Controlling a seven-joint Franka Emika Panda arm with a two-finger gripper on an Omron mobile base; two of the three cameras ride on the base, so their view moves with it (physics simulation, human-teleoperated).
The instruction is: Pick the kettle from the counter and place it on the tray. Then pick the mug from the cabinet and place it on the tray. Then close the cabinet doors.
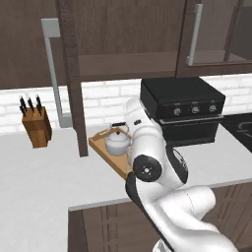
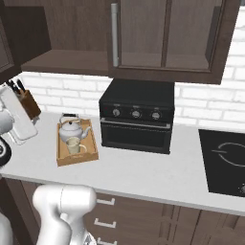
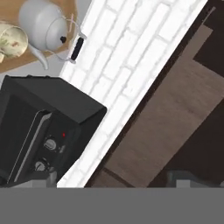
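Two task items already sit together on the wooden tray (image 2: 63,158) on the white counter (image 1: 44,172): the silver-grey kettle (image 2: 72,129) at the back of the tray and the beige mug (image 2: 73,145) just in front of it, close beside each other. Nearest the cameras, the white robot arm (image 1: 152,172) rises over the counter edge and hides part of the tray in the left base view, where the kettle (image 1: 117,141) still shows beside the arm. In the hand view the two dark finger tips stand well apart at the bottom corners, so the gripper (image 3: 113,180) is spread wide with nothing between its fingers; it looks down on the kettle (image 3: 41,19), the mug (image 3: 12,39) and the tray (image 3: 30,54).

Just beside the tray, to its right in the right base view, stands the black oven (image 2: 138,115), and farther right a dark cooktop (image 2: 225,160) is set into the counter. A knife block (image 1: 37,125) stands to the left, against the white brick wall (image 2: 206,107). Above, the dark brown cabinet (image 2: 67,62) shows its bare plank shelf, with one cabinet door (image 1: 64,74) swung out toward the viewer, its bar handle (image 1: 53,69) visible; another door (image 2: 167,33) over the oven lies flat in its frame.
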